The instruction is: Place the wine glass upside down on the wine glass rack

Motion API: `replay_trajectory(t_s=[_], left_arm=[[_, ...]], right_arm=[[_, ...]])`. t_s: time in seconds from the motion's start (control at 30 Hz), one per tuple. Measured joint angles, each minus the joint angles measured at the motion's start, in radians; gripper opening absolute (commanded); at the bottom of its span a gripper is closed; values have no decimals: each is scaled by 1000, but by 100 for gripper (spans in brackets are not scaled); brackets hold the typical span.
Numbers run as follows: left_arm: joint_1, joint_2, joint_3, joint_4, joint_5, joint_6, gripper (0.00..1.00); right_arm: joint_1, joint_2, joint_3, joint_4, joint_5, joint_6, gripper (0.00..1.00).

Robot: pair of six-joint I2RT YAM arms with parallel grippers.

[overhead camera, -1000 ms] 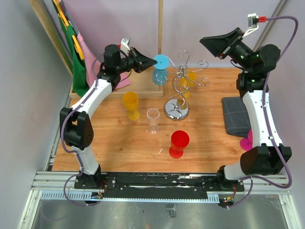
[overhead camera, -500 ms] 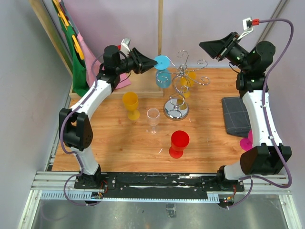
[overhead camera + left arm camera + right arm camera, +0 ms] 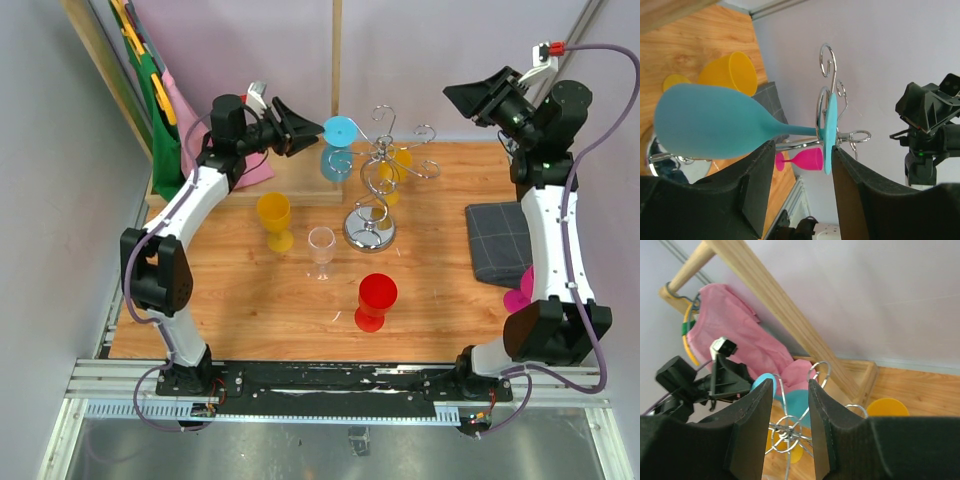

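We log L gripper (image 3: 803, 146) part-open, nothing held; wine glass (image 3: 710, 127) hangs inverted on wine glass rack (image 3: 827, 65); R gripper (image 3: 790, 382) part-open, empty.

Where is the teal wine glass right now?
The teal wine glass hangs upside down on the chrome rack's left side, back centre of the table in the top view, just off the left gripper's open fingertips.

No text, label, brand, number or sign can be read in any of the three views. Any fine print there may be is too small or too blurred to make out.
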Motion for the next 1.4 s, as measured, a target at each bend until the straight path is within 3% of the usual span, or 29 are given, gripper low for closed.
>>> replay_trajectory(t_s=[0.23, 0.5, 0.83, 1.4], left_arm=[[60, -52, 0, -77, -34, 62, 53], [82, -126, 1, -159, -97, 145, 53], [94, -154, 3, -190, -122, 183, 53], [100, -157, 3, -223, -127, 195, 53]], right_arm=[[-31, 58, 98, -172, 98, -73, 34], [-42, 234, 237, -387, 152, -164, 33], [34, 459, 359, -673, 205, -309, 34], [123, 602, 426, -840, 286, -417, 33]])
